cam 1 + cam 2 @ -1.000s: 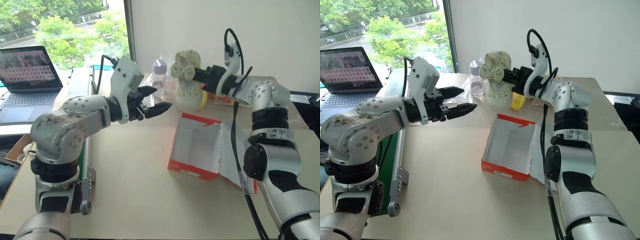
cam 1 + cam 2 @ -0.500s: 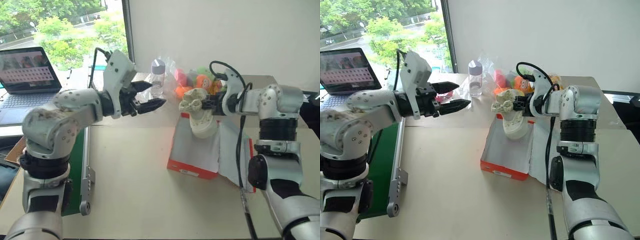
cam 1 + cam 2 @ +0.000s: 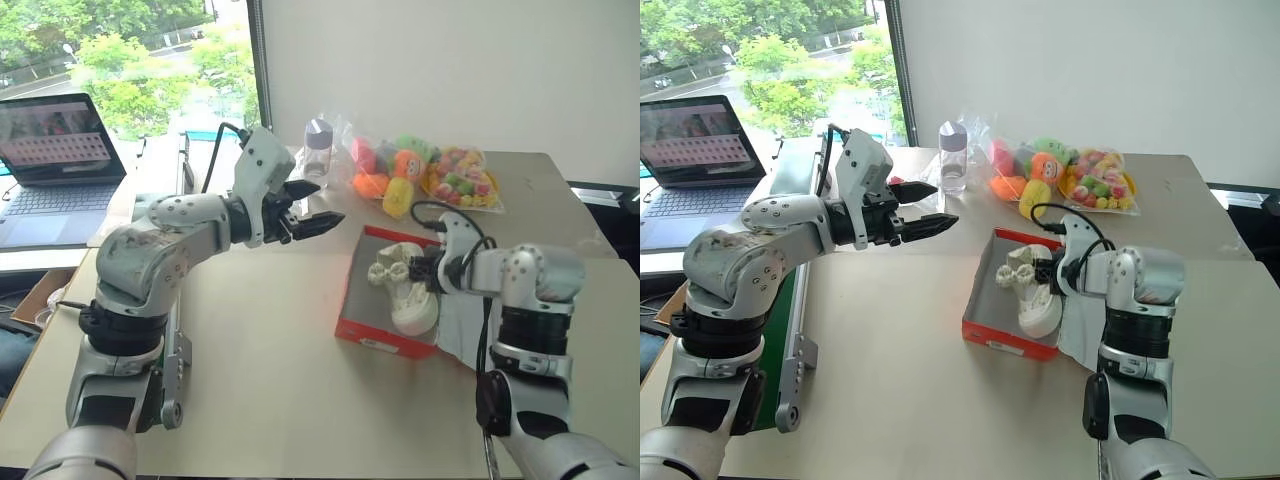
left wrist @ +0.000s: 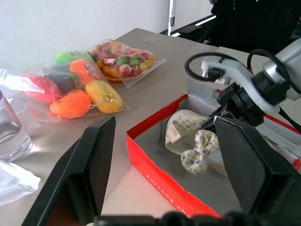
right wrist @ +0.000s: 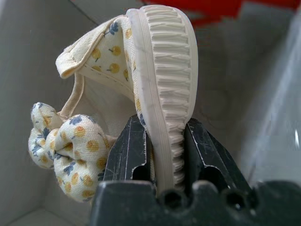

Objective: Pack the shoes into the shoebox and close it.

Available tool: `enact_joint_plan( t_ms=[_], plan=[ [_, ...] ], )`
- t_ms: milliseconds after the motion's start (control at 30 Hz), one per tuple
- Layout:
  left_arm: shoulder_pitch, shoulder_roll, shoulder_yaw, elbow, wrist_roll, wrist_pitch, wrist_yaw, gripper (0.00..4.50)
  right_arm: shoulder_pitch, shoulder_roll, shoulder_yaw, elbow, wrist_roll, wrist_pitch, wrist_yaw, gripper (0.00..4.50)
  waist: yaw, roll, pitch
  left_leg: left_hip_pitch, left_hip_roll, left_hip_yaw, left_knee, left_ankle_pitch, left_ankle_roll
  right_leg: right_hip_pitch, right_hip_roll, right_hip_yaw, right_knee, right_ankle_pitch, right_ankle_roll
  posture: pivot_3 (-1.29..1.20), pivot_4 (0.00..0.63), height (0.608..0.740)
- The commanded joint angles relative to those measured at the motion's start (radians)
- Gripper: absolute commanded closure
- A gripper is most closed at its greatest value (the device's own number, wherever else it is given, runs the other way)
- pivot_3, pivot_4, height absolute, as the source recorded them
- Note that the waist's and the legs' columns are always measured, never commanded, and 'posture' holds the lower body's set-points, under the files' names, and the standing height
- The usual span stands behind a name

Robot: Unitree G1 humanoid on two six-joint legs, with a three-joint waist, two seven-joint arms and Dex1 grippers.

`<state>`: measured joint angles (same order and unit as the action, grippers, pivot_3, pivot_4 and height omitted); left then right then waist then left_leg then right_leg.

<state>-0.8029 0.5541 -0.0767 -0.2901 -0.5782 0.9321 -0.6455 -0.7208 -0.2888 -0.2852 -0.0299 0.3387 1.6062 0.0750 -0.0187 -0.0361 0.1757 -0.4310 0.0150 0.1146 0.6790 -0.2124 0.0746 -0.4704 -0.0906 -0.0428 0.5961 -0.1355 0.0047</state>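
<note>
Lowered from above the table a second ago, the right gripper (image 3: 428,272) now holds a shoe (image 3: 405,290) inside the open shoebox (image 3: 375,338), clamped on its sole; a second shoe can't be made out. Left gripper (image 3: 318,208) hovers open beside the box. Left wrist view: toy bags (image 4: 80,89) behind. Right wrist view: fingers (image 5: 127,150) pinch the ribbed sole.

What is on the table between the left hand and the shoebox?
Nothing: in the left eye view, bare table separates the open left hand from the shoebox.
</note>
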Motion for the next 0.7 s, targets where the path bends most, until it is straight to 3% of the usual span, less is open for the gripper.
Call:
enact_joint_plan(
  t_ms=[33,367,700],
  plan=[
    [-0.039,-0.009,0.001,-0.008,0.014,-0.029,-0.009,0.96,0.010,-0.045,0.049,-0.082,-0.027,-0.028,-0.003,3.90,0.001,0.000,0.000,0.000,0.000,0.000,0.000,0.000,0.000,0.000,0.000,0.000,0.000,0.000,0.000,0.00,0.150,0.740],
    [-0.042,-0.042,-0.009,-0.013,0.029,-0.023,0.001,0.96,0.052,-0.265,0.302,-0.106,-0.074,-0.170,0.100,3.90,0.005,0.000,0.000,0.000,0.000,0.000,0.000,-0.001,0.001,0.000,0.000,0.000,-0.001,-0.001,0.001,0.00,0.150,0.740],
    [-0.050,-0.043,-0.003,-0.028,0.030,-0.002,0.010,0.96,0.127,-0.292,0.404,-0.105,-0.125,-0.320,0.150,3.90,0.006,0.000,0.000,0.000,0.000,0.000,0.000,-0.001,0.001,0.000,0.000,0.001,-0.001,-0.001,0.001,0.00,0.150,0.740]
  ],
)
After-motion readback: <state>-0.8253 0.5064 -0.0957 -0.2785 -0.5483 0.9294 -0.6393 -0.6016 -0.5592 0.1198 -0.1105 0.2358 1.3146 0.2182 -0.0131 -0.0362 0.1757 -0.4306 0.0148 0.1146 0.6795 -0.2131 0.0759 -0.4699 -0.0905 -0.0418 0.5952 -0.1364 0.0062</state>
